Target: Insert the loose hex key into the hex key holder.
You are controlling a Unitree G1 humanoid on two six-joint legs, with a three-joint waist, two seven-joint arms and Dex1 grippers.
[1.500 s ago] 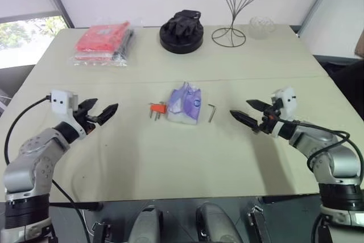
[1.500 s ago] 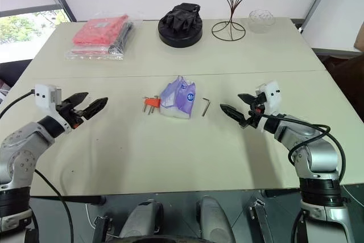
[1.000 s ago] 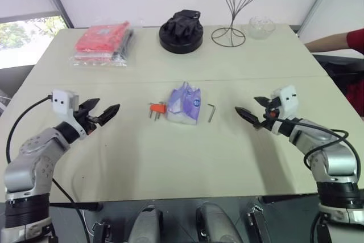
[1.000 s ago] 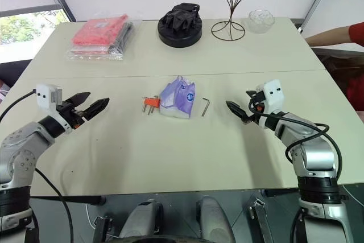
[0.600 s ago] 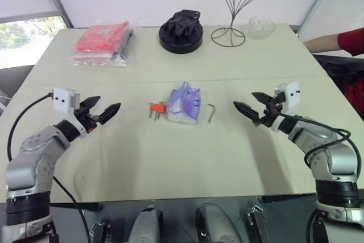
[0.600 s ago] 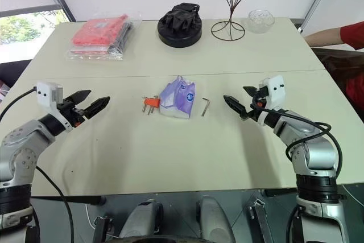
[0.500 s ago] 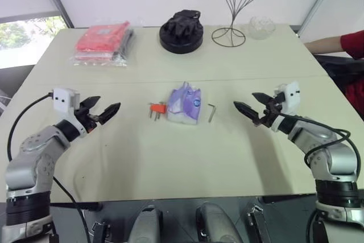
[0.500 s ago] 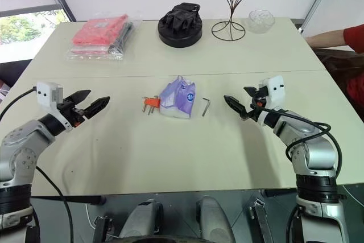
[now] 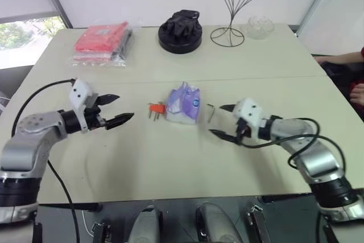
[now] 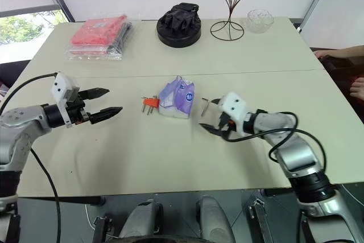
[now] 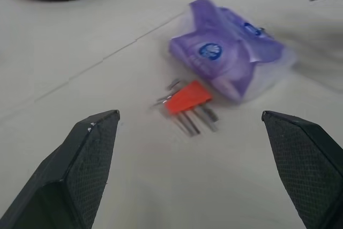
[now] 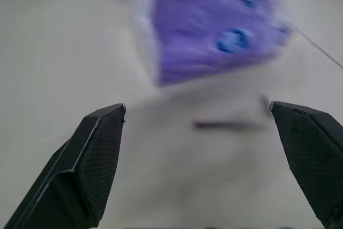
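grippers spread wide, nothing held
right gripper (image 9: 223,122) by hex key (image 9: 211,112); thin rod may skid under purple packet (image 9: 185,103)

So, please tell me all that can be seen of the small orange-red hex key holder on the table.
The small orange-red plastic hex key holder is a wedge-shaped block with a few thin grey metal keys sticking out of it like prongs. It lies flat on the pale table, close beside the purple plastic packet; whether the two touch cannot be told. Nothing grips it: the left gripper hangs open, apart from it.
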